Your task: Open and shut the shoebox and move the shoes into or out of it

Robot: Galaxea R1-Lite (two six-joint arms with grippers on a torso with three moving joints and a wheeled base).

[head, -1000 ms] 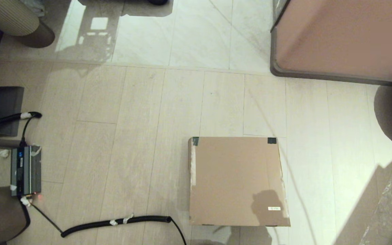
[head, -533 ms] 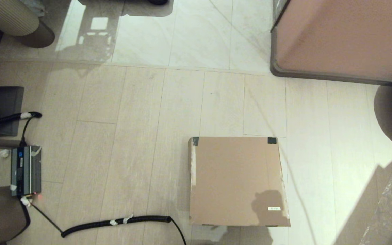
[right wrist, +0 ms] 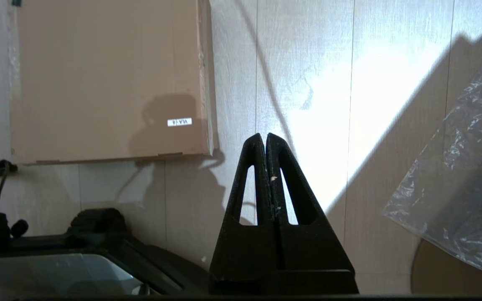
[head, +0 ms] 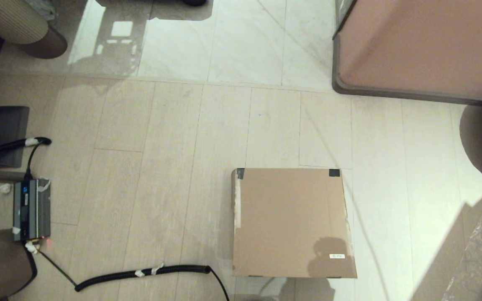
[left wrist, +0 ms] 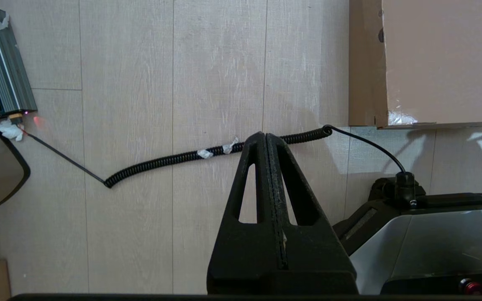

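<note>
The shoebox (head: 291,221) lies on the floor with its lid down flat, dark tape at its two far corners and a small white label (head: 337,256) near its front right corner. It also shows in the left wrist view (left wrist: 442,62) and the right wrist view (right wrist: 107,79). The shoes are out of view. My left gripper (left wrist: 265,134) is shut and empty, held above the floor to the box's front left. My right gripper (right wrist: 265,136) is shut and empty, just off the box's front right corner. Neither gripper shows in the head view.
A coiled black cable (head: 140,274) runs across the floor left of the box to a grey power unit (head: 32,209). A pinkish-brown furniture block (head: 425,46) stands at the far right. Clear plastic wrap (right wrist: 462,175) lies to the right. My base (left wrist: 442,246) sits close in front of the box.
The shadow on the box's front right corner has shifted slightly. The box and everything around it have stayed where they were.
</note>
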